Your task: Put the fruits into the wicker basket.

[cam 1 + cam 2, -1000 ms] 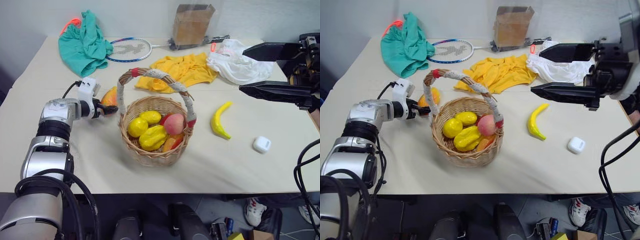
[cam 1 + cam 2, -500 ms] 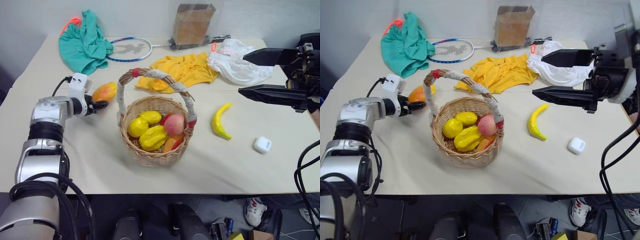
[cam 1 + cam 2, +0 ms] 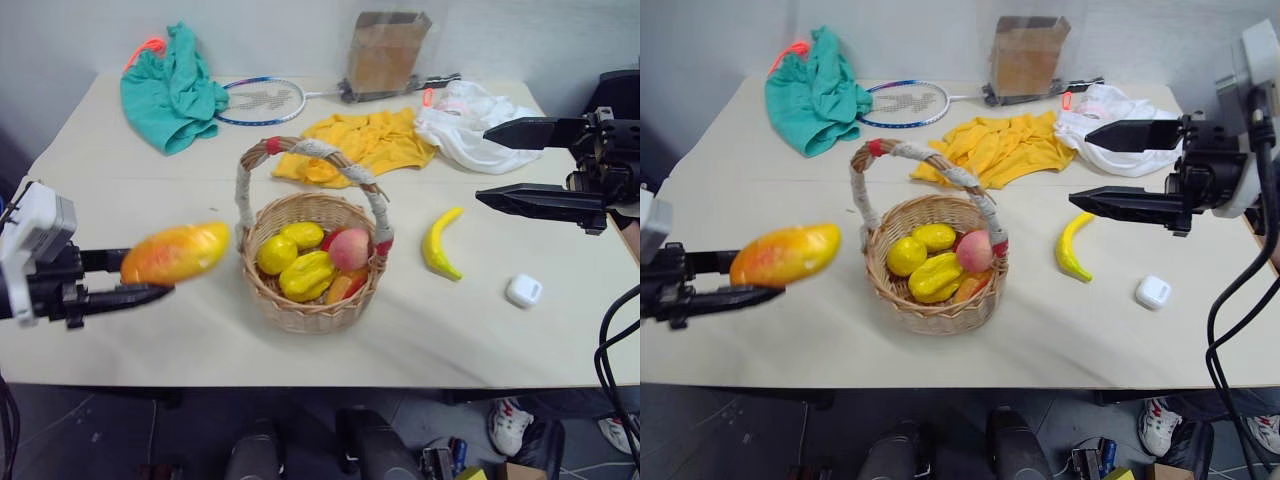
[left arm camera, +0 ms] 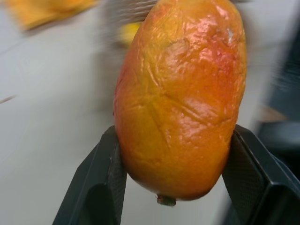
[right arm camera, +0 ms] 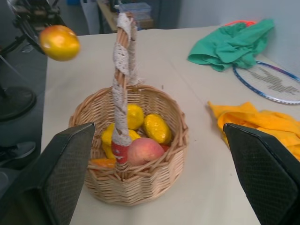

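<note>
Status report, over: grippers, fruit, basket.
Left gripper shut on orange-red oval mango. Right gripper open. Curved yellow banana on table. Round wicker basket's arched handle in the way.

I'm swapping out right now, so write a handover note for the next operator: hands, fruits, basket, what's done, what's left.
Left hand: shut on the mango, held in the air, left of the basket.
Right hand: open, empty, above the table's right side, over the banana.
Basket: mid-table, already holds several fruits.
Banana: lies on the table right of the basket.
Done: mango picked up.
Left: drop the mango into the basket, then pick up the banana and put it in.
</note>
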